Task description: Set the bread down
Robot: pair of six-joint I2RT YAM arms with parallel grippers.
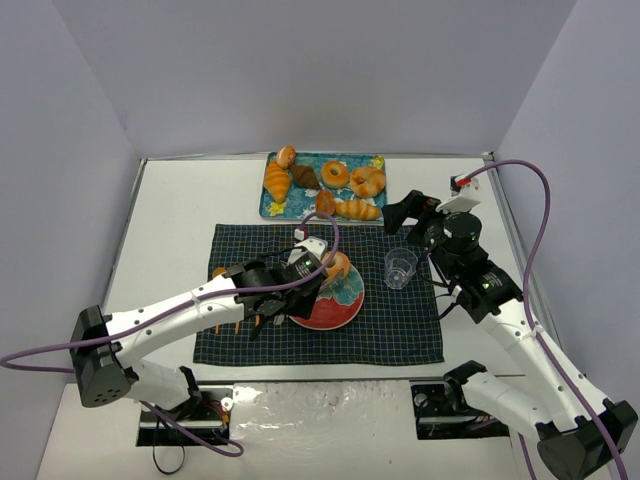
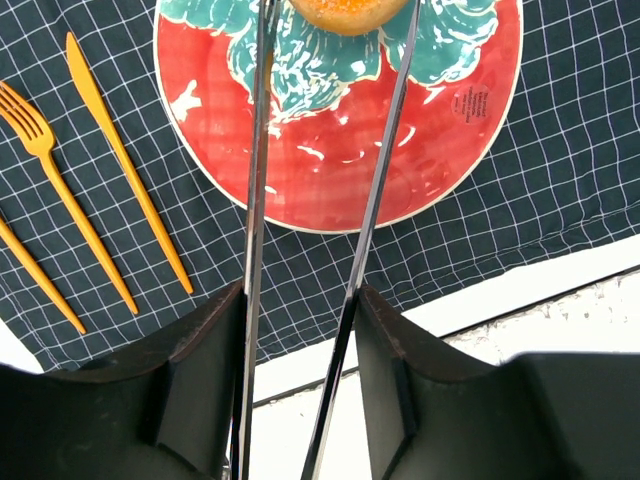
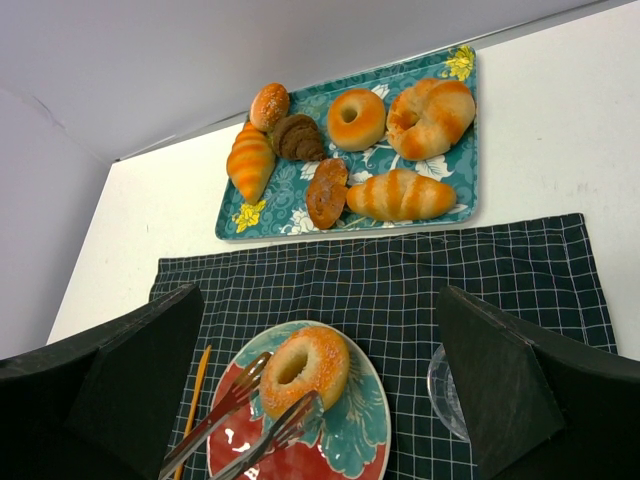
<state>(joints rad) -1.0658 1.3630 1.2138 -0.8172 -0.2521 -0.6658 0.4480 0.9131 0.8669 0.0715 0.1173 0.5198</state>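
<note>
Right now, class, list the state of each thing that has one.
bread: lying on the plate, between the tongs.
tongs: gripped by the left gripper.
plate: flat on the placemat.
left gripper: shut on the tongs.
right gripper: open, empty.
cup: upright, looks empty.

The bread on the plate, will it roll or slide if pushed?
Rolling seems unlikely: the bread lies on its broad face. It may slide, since the plate looks glossy. Its rounded sides could slip between the thin tongs.
</note>
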